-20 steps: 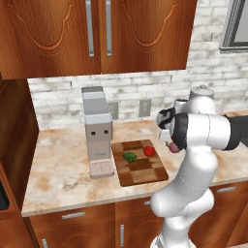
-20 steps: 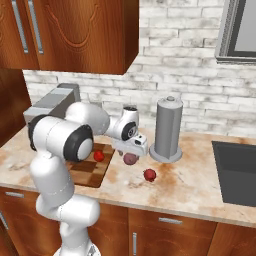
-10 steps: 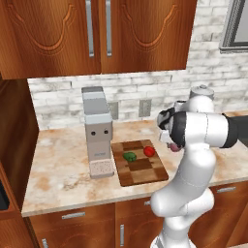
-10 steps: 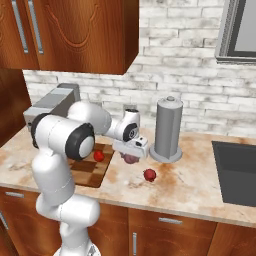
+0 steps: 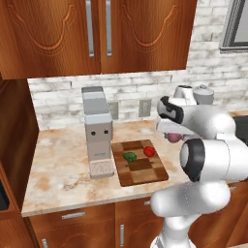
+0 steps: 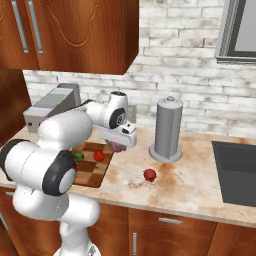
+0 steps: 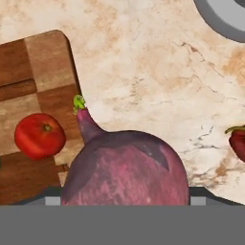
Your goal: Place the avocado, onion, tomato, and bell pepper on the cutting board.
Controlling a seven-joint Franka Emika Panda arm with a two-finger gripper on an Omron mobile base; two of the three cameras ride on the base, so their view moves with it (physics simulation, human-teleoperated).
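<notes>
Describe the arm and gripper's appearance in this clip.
A glossy white arm built from rounded segments, with dark grey to black rings at the joints. The hand is a white block carrying the gripper, whose finger tips are small and light grey. No cables, markings or labels are visible.

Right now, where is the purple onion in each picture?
Left base view: the onion is held right of centre, in the gripper, past the cutting board's right edge.
Right base view: the onion is held left of centre, just right of the board.
Hand view: the onion fills the bottom centre.
Shared landmark: the cutting board.
</notes>
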